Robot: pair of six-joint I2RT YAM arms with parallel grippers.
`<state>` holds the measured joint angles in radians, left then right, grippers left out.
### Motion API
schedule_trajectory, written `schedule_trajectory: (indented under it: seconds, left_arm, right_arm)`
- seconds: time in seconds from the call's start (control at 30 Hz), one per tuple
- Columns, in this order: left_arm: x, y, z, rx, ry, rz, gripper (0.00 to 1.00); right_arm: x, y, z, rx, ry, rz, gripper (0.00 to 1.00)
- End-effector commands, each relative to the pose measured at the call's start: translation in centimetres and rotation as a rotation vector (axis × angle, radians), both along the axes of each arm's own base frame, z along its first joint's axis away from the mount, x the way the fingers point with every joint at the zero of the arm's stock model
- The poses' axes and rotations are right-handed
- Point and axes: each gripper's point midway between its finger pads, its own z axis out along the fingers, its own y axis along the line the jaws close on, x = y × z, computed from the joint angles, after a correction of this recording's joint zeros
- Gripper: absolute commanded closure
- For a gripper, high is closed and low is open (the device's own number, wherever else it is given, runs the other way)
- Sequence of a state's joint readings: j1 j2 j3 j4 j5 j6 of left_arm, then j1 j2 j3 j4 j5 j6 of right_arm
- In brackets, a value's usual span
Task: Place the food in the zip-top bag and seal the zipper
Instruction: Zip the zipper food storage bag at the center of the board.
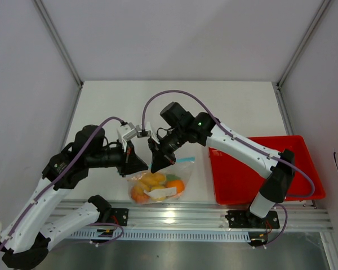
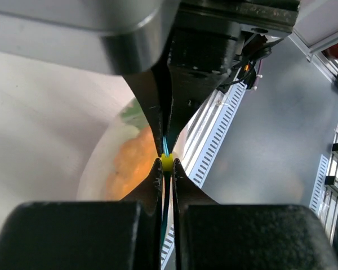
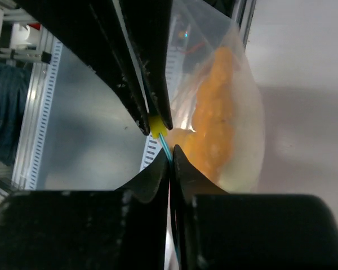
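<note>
Pinching the zipper [image 3: 164, 143], left tool [image 1: 136, 163] and right tool [image 1: 159, 159] tip to tip, zip-top bag [image 1: 184, 167] of food [image 1: 152, 181] right at their tips.

The zip-top bag [image 1: 183, 166] is made of clear, glossy plastic film, its zipper [image 3: 164, 144] of light-blue plastic. The food [image 1: 152, 180] is finished smooth. Matt black, scuffed jaws are seen on the left gripper [image 2: 167, 164] and right gripper [image 3: 170, 151]. The bench [image 1: 163, 100] is matt white, the tray [image 1: 304, 169] glossy red plastic, the near rail [image 1: 186, 216] brushed metal.
</note>
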<state>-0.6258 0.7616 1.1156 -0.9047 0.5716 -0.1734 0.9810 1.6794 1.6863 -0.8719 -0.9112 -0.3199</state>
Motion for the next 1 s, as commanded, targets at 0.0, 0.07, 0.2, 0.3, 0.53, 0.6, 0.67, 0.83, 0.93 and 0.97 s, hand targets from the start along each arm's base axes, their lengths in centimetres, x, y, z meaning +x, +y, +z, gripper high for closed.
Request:
schedule_trajectory:
  seconds: [0.0, 0.07, 0.2, 0.3, 0.53, 0.6, 0.67, 0.83, 0.93, 0.97]
  left_arm:
    - [0.0, -0.1, 2.2, -0.045, -0.080, -0.021, 0.99]
    - [0.2, 0.1, 2.0, -0.036, -0.082, -0.008, 0.99]
    - [0.7, 0.9, 1.6, 0.001, -0.083, 0.053, 0.99]
    - [1.6, 2.1, 1.2, 0.042, -0.096, 0.143, 1.00]
    - [2.2, 4.7, 1.9, 0.055, -0.124, 0.323, 0.99]
    - [2.5, 5.6, 2.1, 0.057, -0.133, 0.379, 1.00]
    - [2.4, 6.2, 2.4, 0.050, -0.147, 0.407, 0.99]
    - [2.5, 7.7, 2.6, 0.059, -0.157, 0.492, 0.98]
    - [2.6, 8.5, 2.6, 0.062, -0.146, 0.551, 0.99]
    - [2.6, 8.6, 2.6, 0.058, -0.141, 0.559, 1.00]
  right_arm:
    - [-0.2, 0.5, 0.0, 0.020, 0.019, -0.006, 1.00]
    - [0.5, 0.5, 0.1, 0.019, -0.007, -0.066, 1.00]
    - [2.7, 0.0, 0.0, 0.053, -0.033, -0.190, 1.00]
    - [4.1, -1.2, -0.9, 0.030, -0.043, -0.271, 1.00]
    - [5.4, -2.6, -2.1, 0.020, -0.041, -0.369, 1.00]
    - [5.6, -3.0, -2.6, 0.011, -0.028, -0.383, 1.00]
    - [6.0, -3.3, -3.1, 0.009, -0.018, -0.391, 1.00]
    - [6.0, -3.3, -3.8, 0.000, 0.000, -0.399, 1.00]
    - [5.8, -3.1, -4.1, -0.009, 0.001, -0.400, 1.00]
    - [5.9, -3.1, -4.1, -0.013, -0.006, -0.408, 1.00]
